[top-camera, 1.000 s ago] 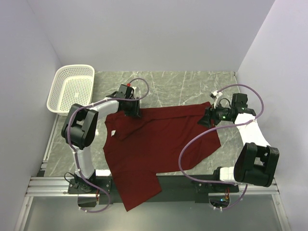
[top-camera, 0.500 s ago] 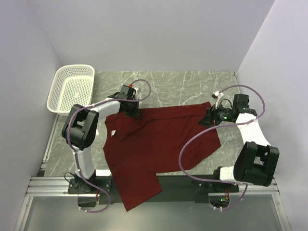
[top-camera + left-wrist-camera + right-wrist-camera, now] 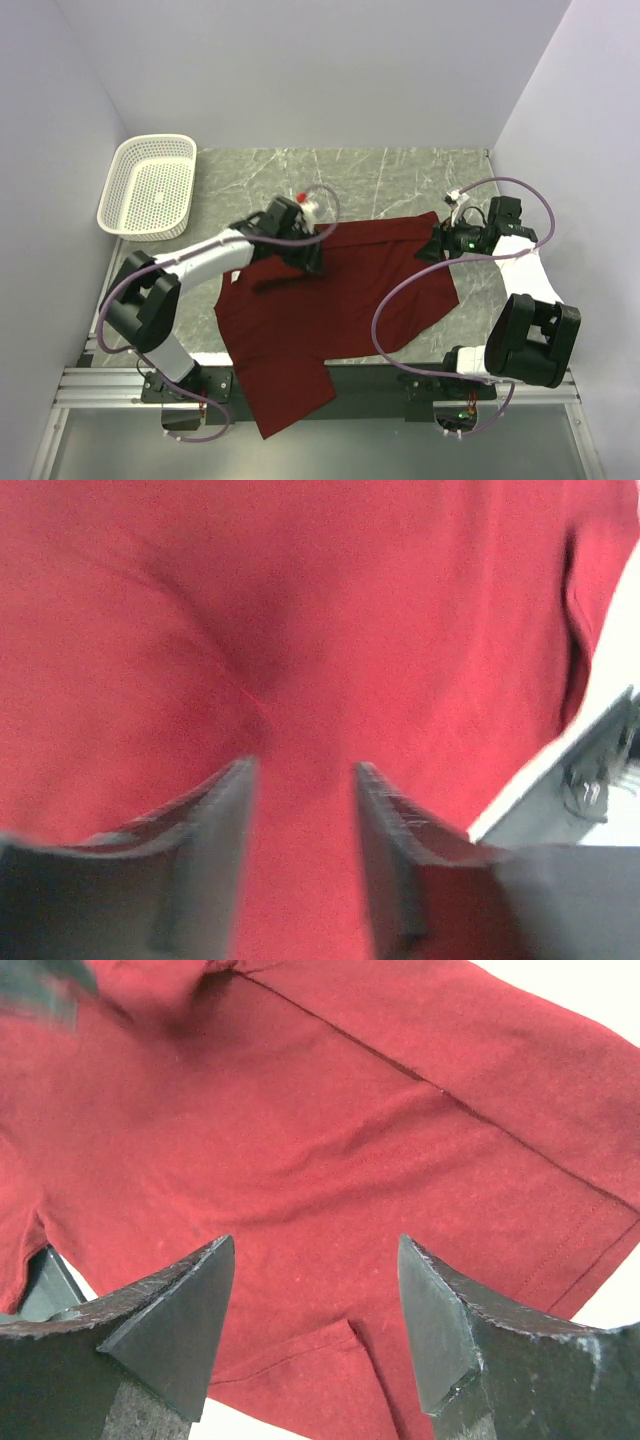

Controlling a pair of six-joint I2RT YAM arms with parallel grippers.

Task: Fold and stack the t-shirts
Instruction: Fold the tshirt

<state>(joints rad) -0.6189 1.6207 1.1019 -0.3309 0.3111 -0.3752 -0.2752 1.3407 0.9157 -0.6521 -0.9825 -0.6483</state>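
The plain dark red cloth t-shirt [image 3: 330,300] is lying spread across the near half of the marbled grey-green table [image 3: 400,180]. The left gripper [image 3: 310,262], fingers half closed, is moving above the t-shirt, holding nothing. The right gripper [image 3: 432,247] is hovering wide open above its far right corner, holding nothing.

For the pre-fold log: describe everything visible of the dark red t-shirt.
The t-shirt is plain dark red soft-looking cloth, short-sleeved, lying mostly flat but creased on the marble-patterned table, one end hanging over the near edge. The left gripper is moving above it, creases running toward its jaws; it holds nothing. The right gripper hovers open over a hemmed edge.
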